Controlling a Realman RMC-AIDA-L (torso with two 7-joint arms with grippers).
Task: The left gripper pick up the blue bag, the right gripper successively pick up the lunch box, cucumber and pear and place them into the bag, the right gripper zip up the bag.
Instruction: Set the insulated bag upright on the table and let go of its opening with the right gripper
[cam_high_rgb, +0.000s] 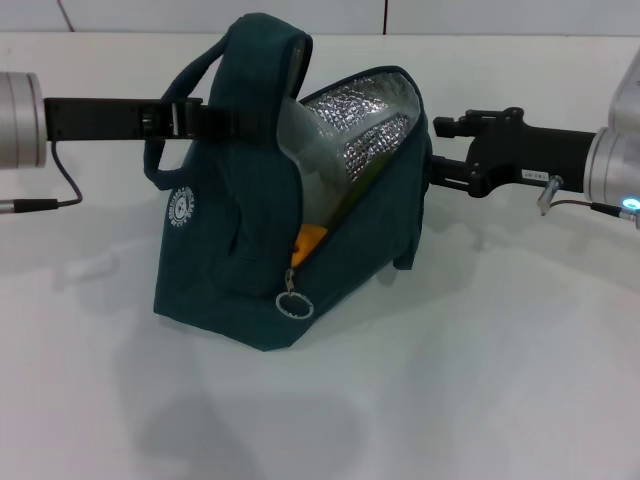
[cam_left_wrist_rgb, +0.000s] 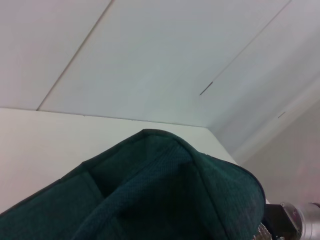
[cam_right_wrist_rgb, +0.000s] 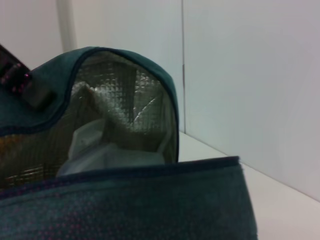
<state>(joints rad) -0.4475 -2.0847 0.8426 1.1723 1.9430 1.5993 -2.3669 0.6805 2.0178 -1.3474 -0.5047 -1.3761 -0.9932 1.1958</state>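
Note:
The blue bag (cam_high_rgb: 240, 250) stands on the white table with its top flap raised and its foil lining (cam_high_rgb: 360, 120) showing. My left gripper (cam_high_rgb: 245, 120) reaches in from the left at the handle and flap and is shut on the bag, its tips hidden by fabric. My right gripper (cam_high_rgb: 436, 170) is at the bag's right edge, outside the opening. Inside I see the orange pear (cam_high_rgb: 308, 243), a strip of the green cucumber (cam_high_rgb: 362, 178) and the clear lunch box (cam_high_rgb: 300, 150). The zipper ring (cam_high_rgb: 294, 305) hangs at the bag's front, low down. The bag fills the lower part of the left wrist view (cam_left_wrist_rgb: 165, 200) and the lower left of the right wrist view (cam_right_wrist_rgb: 125, 205).
The white table (cam_high_rgb: 500, 380) runs around the bag, with a pale wall (cam_high_rgb: 480, 15) behind. A cable (cam_high_rgb: 60, 190) hangs from my left arm. My right arm's silver segment (cam_left_wrist_rgb: 302, 220) shows beyond the bag in the left wrist view.

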